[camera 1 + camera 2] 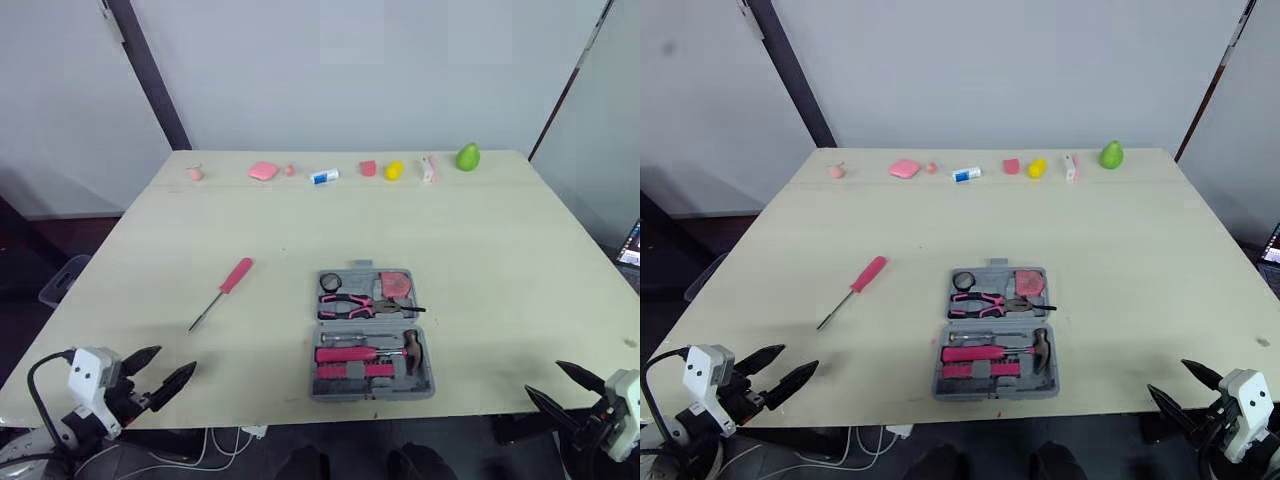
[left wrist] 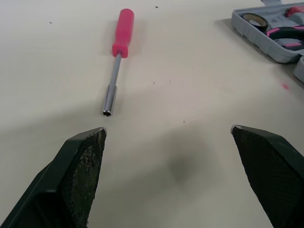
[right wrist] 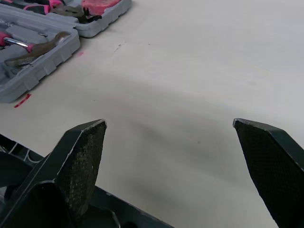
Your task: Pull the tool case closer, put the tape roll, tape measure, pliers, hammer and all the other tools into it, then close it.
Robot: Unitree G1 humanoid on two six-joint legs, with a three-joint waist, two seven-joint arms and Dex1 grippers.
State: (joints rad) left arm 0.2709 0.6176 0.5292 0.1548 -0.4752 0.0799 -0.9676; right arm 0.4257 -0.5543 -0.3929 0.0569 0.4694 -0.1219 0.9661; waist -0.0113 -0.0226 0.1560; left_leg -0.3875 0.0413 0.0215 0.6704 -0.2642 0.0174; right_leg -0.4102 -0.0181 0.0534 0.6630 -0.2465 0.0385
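A grey tool case (image 1: pixel 371 334) lies open near the table's front edge, at the middle. Its far half holds a black tape roll (image 1: pixel 332 281), a pink tape measure (image 1: pixel 397 285) and pink-handled pliers (image 1: pixel 352 304). Its near half holds a hammer (image 1: pixel 412 350) and pink-handled tools. A pink-handled nut driver (image 1: pixel 222 291) lies on the table to the left of the case, also in the left wrist view as the driver (image 2: pixel 119 52). My left gripper (image 1: pixel 165 380) is open at the front left corner, short of the driver. My right gripper (image 1: pixel 565 386) is open at the front right edge.
Along the table's far edge sit small items: a pink sponge (image 1: pixel 263 171), a white-blue tube (image 1: pixel 324 176), a yellow object (image 1: pixel 394 170), a green pear-like object (image 1: pixel 468 156). A black pole (image 1: pixel 150 75) leans behind the table's far left corner. A cable (image 1: pixel 190 455) hangs below the front edge.
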